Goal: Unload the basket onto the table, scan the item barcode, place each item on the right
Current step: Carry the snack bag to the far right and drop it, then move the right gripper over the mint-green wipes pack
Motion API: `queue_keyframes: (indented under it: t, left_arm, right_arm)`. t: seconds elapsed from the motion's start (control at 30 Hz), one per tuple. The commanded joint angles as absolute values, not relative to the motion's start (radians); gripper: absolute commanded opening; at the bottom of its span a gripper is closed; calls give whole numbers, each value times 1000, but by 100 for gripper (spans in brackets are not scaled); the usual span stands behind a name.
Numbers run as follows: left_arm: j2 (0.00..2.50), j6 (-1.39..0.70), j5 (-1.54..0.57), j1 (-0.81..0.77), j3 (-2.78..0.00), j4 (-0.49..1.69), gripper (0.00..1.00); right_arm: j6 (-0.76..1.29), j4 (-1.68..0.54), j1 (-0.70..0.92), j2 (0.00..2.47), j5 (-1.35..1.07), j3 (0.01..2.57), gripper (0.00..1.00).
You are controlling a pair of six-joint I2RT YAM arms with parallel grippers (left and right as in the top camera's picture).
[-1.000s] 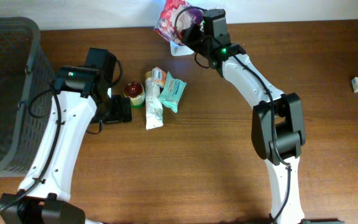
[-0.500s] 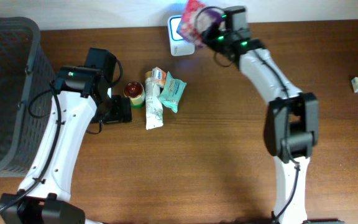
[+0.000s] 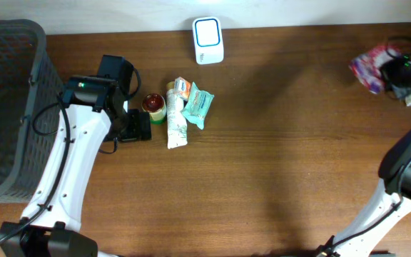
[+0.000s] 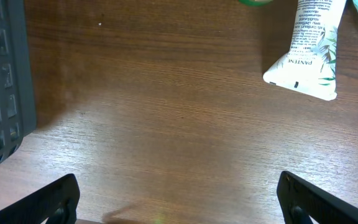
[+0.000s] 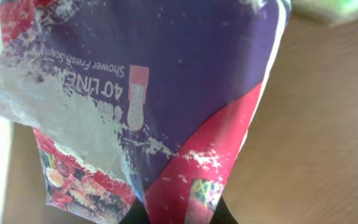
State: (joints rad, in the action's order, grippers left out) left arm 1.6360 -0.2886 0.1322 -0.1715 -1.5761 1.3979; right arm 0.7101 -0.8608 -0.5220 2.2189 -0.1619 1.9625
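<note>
The item, a purple and red plastic packet (image 3: 367, 63), hangs at the table's far right, with my right gripper (image 3: 389, 68) shut on it. In the right wrist view the packet (image 5: 166, 93) fills most of the frame, and its lower edge is pinched in my right gripper (image 5: 176, 218). The white barcode scanner (image 3: 208, 31) stands at the back middle, far left of the packet. My left gripper (image 4: 179, 205) is open over bare wood, and its black fingers (image 4: 51, 200) stand wide apart. In the overhead view that left gripper (image 3: 135, 127) sits beside the item pile.
A red-lidded jar (image 3: 154, 107), a white tube (image 3: 176, 118) and a teal packet (image 3: 198, 104) lie together left of centre. The tube (image 4: 309, 50) shows at the top right of the left wrist view. A dark mesh basket (image 3: 6, 107) stands at the left edge.
My right arm has swung from the scanner at the back middle to the far right edge, carrying the packet. The left arm and the pile have not moved.
</note>
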Motion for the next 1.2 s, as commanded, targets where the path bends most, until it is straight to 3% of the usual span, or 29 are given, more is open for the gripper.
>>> queue_keyframes:
  t: [0.0,0.07,0.1,0.13,0.2,0.3,0.5,0.67,0.8,0.93,1.17]
  left_arm:
    - [1621,-299,139,-169,-1571,1399,99]
    - [1621,-299,139,-169,-1571,1399,99]
    - [1621,-299,139,-169,-1571,1399,99]
    - [1621,-299,139,-169,-1571,1399,99]
    - [1621,-299,139,-169,-1571,1399,99]
    - [1621,-299,139,-169,-1571,1399,99]
    - [1621,-299,139,-169,-1571,1399,99]
    - [1621,-299,139,-169,-1571,1399,99]
    - [1621,-299,139,-169,-1571,1399,99]
    - [1621,-299,139,-169,-1571,1399,99]
    - [1621,-299,139,-169,-1571,1399,99]
  right_arm:
    - [684,-880,-572,2213,-28,1973,4]
    - [684,-880,-595,2216,-21,1966,20]
    - [684,-883,-598,2216,-21,1966,39]
    - [684,-884,-597,2216,-21,1966,52]
    - [684,-892,-590,2216,-22,1966,69]
    - [684,-927,-574,2216,-50,1966,84]
    - [683,-1020,-469,2125,-123,1966,86]
    - [556,-1006,-260,1939,-120,1966,90]
    - [554,-1026,-145,1934,-125,1966,99]
    - [434,-1085,27,1938,-124,1935,98]
    - [419,-891,304,1943,-120,1751,99]
